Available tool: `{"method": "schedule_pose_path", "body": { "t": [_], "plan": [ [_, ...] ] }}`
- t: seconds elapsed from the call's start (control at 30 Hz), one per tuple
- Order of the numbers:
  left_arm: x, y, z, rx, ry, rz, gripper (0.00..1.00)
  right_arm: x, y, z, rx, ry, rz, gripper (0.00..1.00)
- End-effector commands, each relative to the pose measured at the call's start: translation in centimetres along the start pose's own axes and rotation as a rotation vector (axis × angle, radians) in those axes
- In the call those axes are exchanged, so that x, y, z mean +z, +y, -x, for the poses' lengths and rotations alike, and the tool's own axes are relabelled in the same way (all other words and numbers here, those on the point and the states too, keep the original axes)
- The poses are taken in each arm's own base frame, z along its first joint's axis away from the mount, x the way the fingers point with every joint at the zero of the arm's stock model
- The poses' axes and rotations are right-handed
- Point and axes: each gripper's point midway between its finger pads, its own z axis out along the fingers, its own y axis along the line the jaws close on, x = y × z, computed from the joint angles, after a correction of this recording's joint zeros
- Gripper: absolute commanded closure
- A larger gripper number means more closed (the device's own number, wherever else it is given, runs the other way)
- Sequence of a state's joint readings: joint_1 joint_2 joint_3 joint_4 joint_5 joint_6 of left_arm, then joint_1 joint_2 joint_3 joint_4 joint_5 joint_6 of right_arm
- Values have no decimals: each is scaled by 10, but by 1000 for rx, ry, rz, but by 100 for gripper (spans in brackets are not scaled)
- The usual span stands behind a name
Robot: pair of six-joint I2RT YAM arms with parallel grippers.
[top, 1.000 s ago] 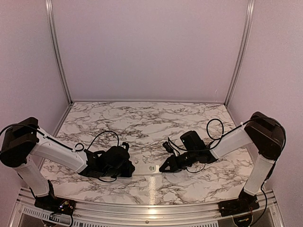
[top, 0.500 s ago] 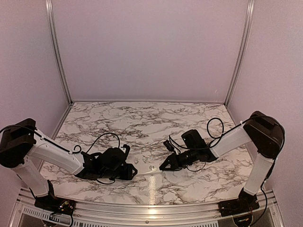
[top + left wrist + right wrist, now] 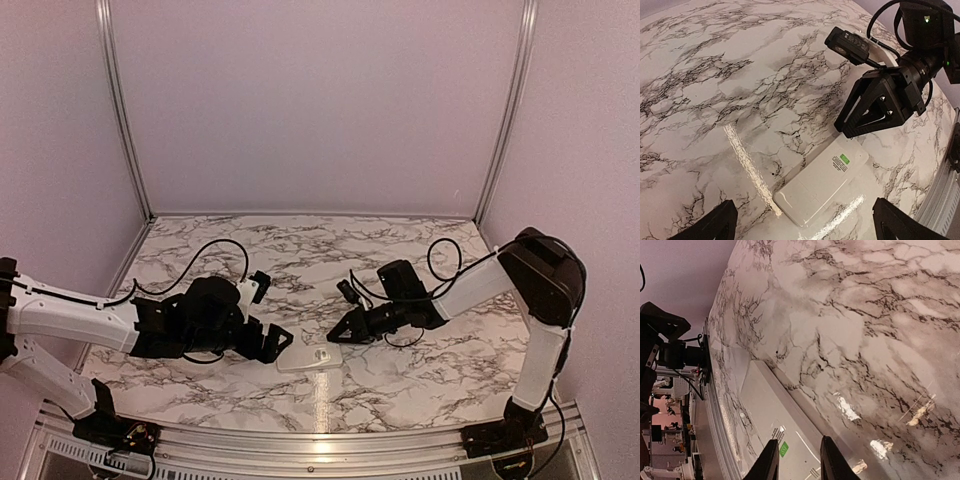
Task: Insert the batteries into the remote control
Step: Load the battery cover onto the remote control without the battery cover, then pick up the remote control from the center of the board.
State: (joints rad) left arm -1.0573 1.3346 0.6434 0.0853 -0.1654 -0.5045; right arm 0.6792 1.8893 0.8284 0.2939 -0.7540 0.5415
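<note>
The remote control point(image 3: 810, 192) is plain white with a small green sticker point(image 3: 844, 159); the desk point(image 3: 300, 255) is white marble veined grey-black.

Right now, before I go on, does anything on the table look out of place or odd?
The remote control lies flat, plain back up, between the left gripper and the right gripper, with no visible damage. The odd part: no batteries show in any view.

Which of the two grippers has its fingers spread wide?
The left gripper: its fingers stand far apart over the remote control, while the right gripper shows only a narrow gap, above the remote's labelled end.
</note>
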Motion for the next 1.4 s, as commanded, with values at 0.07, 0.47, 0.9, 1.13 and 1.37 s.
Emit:
{"method": "schedule_pose_path", "body": {
  "t": [0.07,0.47,0.9,1.13,1.37],
  "plan": [
    [23,-5,-40,315,241,-38,1,-3,28,24,-70,-36,97,72],
    [65,-13,-64,649,423,-109,5,-56,53,56,-229,-176,7,57],
    [95,-15,-93,760,579,-180,18,-150,77,76,-350,-501,-110,21],
    [89,-25,-94,723,574,-241,54,-194,91,67,-396,-635,-38,1],
    [60,-65,-37,640,338,-352,69,-212,124,54,-537,-679,26,1]
  ]
}}
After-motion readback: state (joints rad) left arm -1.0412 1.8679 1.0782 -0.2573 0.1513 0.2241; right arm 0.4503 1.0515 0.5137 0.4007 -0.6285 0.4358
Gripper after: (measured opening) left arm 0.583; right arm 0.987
